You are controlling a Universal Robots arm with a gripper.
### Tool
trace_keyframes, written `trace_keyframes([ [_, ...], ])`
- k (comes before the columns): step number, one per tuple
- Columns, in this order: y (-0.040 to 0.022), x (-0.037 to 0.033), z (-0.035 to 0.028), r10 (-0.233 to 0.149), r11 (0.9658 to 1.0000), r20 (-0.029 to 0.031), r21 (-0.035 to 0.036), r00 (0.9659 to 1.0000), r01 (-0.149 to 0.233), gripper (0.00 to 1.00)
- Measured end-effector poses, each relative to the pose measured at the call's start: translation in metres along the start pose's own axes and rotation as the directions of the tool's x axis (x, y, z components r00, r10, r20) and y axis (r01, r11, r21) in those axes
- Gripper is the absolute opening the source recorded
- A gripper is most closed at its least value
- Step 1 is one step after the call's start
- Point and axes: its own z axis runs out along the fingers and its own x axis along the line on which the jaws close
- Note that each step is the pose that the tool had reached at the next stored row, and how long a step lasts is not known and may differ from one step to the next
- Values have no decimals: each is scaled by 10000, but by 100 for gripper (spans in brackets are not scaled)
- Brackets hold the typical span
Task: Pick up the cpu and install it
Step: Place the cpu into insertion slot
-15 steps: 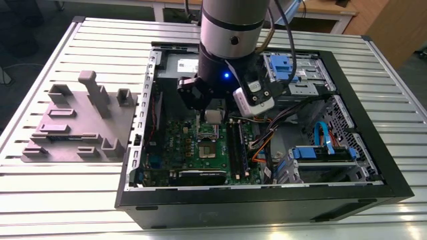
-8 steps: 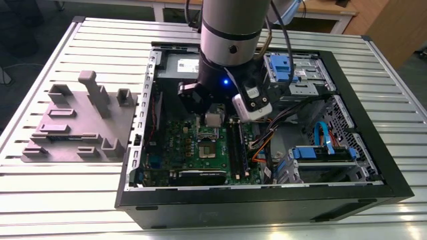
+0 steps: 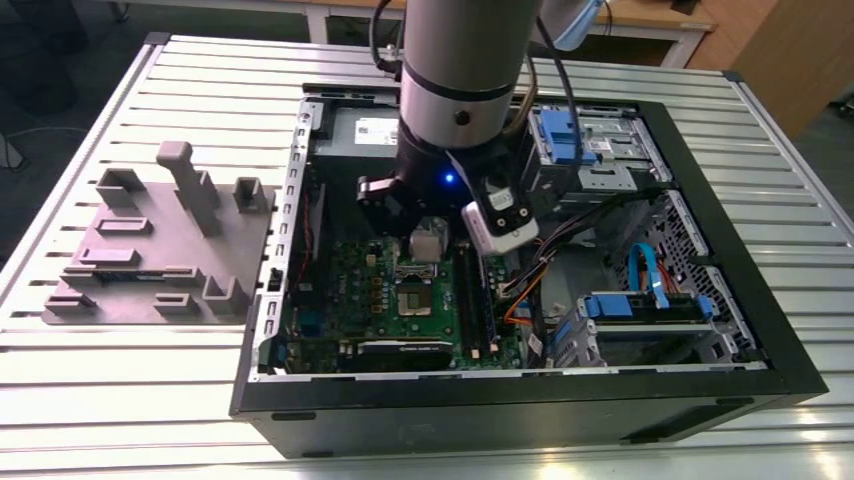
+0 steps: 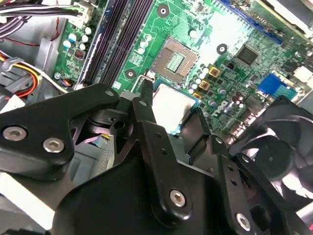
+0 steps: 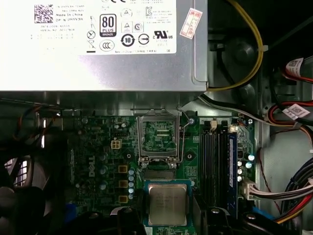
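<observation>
The cpu (image 5: 167, 203), a small flat square chip with a pale silvery top, hangs just above the green motherboard (image 5: 98, 161). My gripper (image 5: 168, 218) is shut on it, one black finger on each side. In the second wrist view the cpu (image 4: 172, 104) sits between the black fingers (image 4: 145, 110), close to the metal-framed socket (image 4: 173, 58) with its dark centre. The socket (image 5: 160, 136) stands uncovered beside the chip. In the exterior view the gripper (image 3: 427, 242) is low inside the open computer case, just above the socket (image 3: 411, 300).
The grey power-supply box (image 5: 98, 44) borders the board beyond the socket. Memory slots (image 5: 215, 156) and cable bundles (image 5: 288, 196) lie to one side, a black fan (image 4: 274, 156) to the other. Drive bays with blue parts (image 3: 641, 305) fill the case's right. A grey-purple fixture block (image 3: 160, 250) stands outside.
</observation>
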Motion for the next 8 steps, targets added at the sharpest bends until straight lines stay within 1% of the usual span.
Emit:
trace_keyframes([
  [8, -3, -2, 145, 1, 10000, -1, -1, 10000, -1, 47],
])
